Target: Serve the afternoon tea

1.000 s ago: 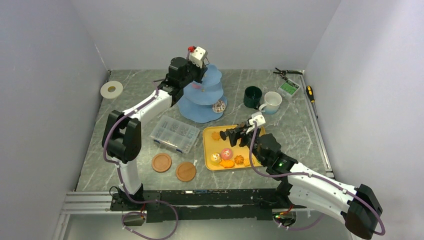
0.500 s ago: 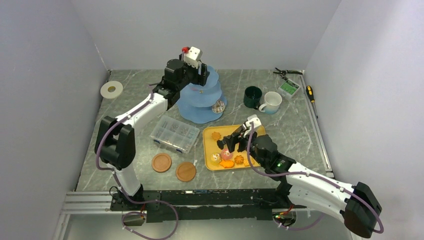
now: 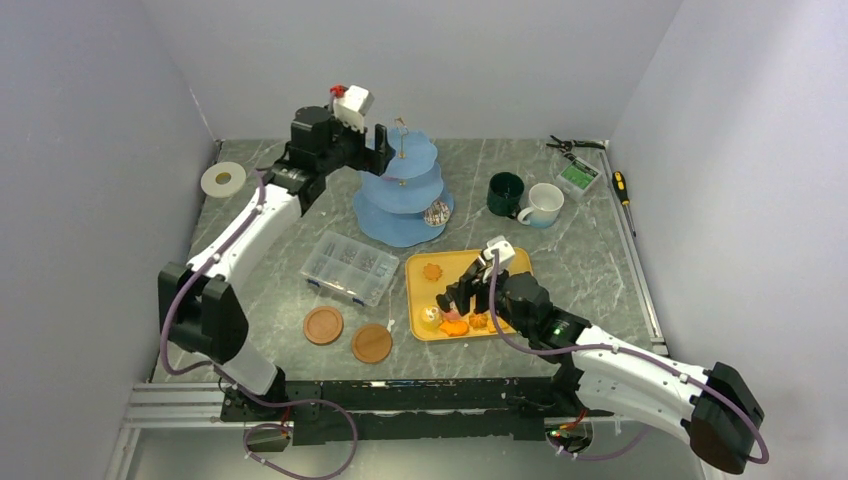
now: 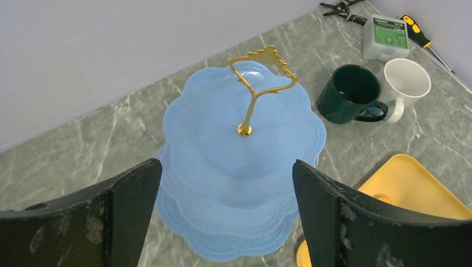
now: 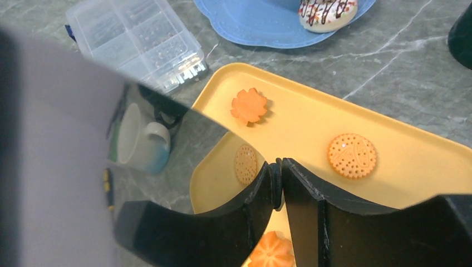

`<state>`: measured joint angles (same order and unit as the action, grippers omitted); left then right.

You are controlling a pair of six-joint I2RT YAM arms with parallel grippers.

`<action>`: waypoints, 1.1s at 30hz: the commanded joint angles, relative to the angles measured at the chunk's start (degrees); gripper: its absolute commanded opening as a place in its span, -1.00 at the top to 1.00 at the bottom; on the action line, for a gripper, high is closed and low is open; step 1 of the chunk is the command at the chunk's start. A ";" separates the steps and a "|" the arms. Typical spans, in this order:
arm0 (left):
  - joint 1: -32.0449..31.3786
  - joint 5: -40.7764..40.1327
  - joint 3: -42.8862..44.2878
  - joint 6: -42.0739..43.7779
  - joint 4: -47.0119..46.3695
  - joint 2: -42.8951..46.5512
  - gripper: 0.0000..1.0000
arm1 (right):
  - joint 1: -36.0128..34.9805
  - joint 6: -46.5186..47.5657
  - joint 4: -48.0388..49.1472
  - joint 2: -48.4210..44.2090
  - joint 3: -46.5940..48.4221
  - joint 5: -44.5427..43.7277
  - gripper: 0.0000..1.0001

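My left gripper (image 3: 380,138) hangs high beside the light-blue three-tier stand (image 3: 405,190), jaws spread wide and empty. Through its wrist camera I look down on the gold loop (image 4: 261,72) and a bare top tier. I read this arm as clear of the stand and free for another fetch.

My right gripper (image 3: 470,285) sits low over the yellow tray (image 3: 418,290), jaws well open and closing. I can see nothing between them. I take bare jaws as the sensible way in, since the treats look small enough to grip.

On the tray lie a round biscuit (image 5: 352,156), a flower-shaped orange one (image 5: 249,105) and more pieces at the near end, a pink doughnut (image 3: 455,305) among them. The only treat I can make out on the stand is one iced doughnut (image 3: 437,212) on the bottom tier, so I judge the serving far from done. The dark-green mug (image 3: 506,193) and white mug (image 3: 545,203) stand side by side to the right of the stand, apart from the tray.

The counter (image 3: 260,230) is flat, grey-green and marbled with pale veins. It also carries a clear compartment box (image 3: 350,266) left of the tray and two wooden coasters (image 3: 323,325) nearer me. A white ring (image 3: 223,179) lies at the far left and hand tools (image 3: 575,145) in the far right corner. Plain pale walls close in on three sides.
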<state>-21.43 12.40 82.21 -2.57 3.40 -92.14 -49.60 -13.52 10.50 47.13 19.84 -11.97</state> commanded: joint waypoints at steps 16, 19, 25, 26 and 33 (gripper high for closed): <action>15.61 10.08 26.02 5.69 40.24 -1.61 -0.87 | -0.97 0.97 4.48 4.68 0.87 1.67 0.11; 18.25 11.48 27.04 4.54 41.96 -2.51 -0.87 | -1.01 3.13 3.32 3.22 3.92 0.83 0.16; 19.00 11.24 22.45 5.96 37.35 0.96 -0.87 | -0.89 7.06 8.04 8.89 11.33 -2.26 0.18; 18.97 11.54 21.82 5.87 36.77 1.45 -0.87 | -0.92 7.58 9.74 10.92 12.47 -2.64 0.18; 19.13 13.17 21.60 6.16 38.21 1.51 -0.87 | -0.40 9.38 20.21 26.91 21.05 -3.60 0.19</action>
<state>-2.28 23.24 103.37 3.38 41.91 -93.45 -50.35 -6.20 21.32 68.23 36.40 -14.11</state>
